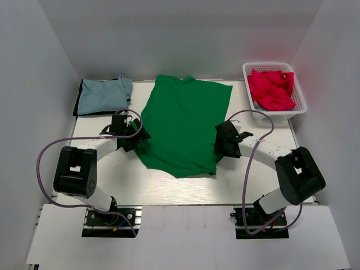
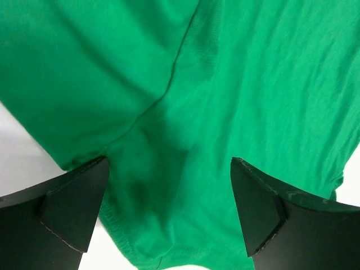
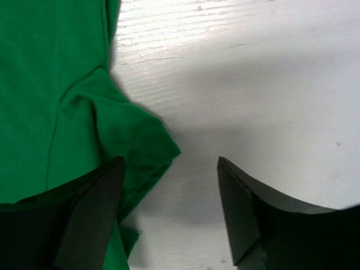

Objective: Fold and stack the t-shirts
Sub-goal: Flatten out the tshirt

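Observation:
A green t-shirt (image 1: 185, 124) lies spread on the white table, partly folded. My left gripper (image 1: 136, 136) is open over the shirt's left edge; in the left wrist view green cloth (image 2: 185, 140) with a seam and a hem fills the gap between the jaws (image 2: 169, 208). My right gripper (image 1: 224, 140) is open at the shirt's right edge; in the right wrist view a folded sleeve corner (image 3: 135, 140) lies by the left fingertip (image 3: 101, 191), with bare table between the jaws (image 3: 169, 208). A folded light-blue t-shirt (image 1: 104, 94) lies at the back left.
A white basket (image 1: 298, 104) at the back right holds a crumpled red t-shirt (image 1: 271, 89). White walls close in the table on three sides. Purple cables loop from both arms over the table near its front corners.

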Controlling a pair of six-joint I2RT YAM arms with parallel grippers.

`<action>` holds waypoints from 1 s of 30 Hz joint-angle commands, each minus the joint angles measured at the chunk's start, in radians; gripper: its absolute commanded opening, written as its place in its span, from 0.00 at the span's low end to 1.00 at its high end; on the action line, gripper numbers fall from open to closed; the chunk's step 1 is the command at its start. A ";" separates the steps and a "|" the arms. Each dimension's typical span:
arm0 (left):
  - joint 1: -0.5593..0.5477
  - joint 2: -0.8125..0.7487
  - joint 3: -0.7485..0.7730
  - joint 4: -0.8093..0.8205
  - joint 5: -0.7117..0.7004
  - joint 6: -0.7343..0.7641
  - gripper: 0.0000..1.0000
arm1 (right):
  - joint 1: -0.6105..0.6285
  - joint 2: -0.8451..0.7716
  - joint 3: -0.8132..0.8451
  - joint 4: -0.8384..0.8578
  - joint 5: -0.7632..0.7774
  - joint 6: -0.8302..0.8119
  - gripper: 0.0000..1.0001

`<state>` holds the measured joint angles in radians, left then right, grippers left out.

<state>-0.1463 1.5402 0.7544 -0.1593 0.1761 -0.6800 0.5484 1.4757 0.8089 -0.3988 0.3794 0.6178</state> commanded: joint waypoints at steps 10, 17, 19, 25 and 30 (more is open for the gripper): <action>-0.003 0.141 0.014 -0.012 -0.104 0.020 1.00 | -0.050 0.054 -0.031 -0.043 -0.073 0.009 0.00; -0.003 0.150 0.023 -0.042 -0.139 0.039 1.00 | -0.084 -0.089 0.084 -0.334 0.131 0.060 0.00; -0.003 0.150 0.033 -0.055 -0.139 0.049 1.00 | -0.103 -0.104 0.108 -0.400 0.165 0.074 0.00; -0.003 0.023 0.031 -0.146 -0.029 0.069 1.00 | -0.133 -0.115 0.090 -0.448 0.127 0.069 0.27; -0.003 -0.101 0.083 -0.273 -0.131 0.059 1.00 | -0.134 -0.104 0.121 -0.410 0.076 0.001 0.84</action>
<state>-0.1535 1.5288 0.8047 -0.2905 0.1169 -0.6323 0.4152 1.3678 0.8928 -0.7975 0.4671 0.6518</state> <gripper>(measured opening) 0.995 0.803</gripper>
